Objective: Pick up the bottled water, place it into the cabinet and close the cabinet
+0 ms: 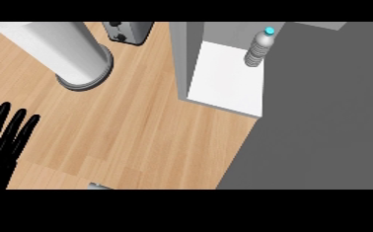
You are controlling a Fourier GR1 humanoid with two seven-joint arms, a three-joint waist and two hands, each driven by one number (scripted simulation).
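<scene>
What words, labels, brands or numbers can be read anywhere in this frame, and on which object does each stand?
None: no readable text in the head view.
Bottled water, upright inside the open cabinet: no label text visible.
Toaster at the top edge: no legible markings.
Grey cylindrical container on the wooden counter: plain.
Left hand, resting open at the left edge: unmarked.

Clear ribbed water bottle with blue cap (259,48) upright on white shelf of open grey cabinet (226,75), light wooden desk (146,127), black left hand (15,135) resting at left edge, fingers straight
</scene>
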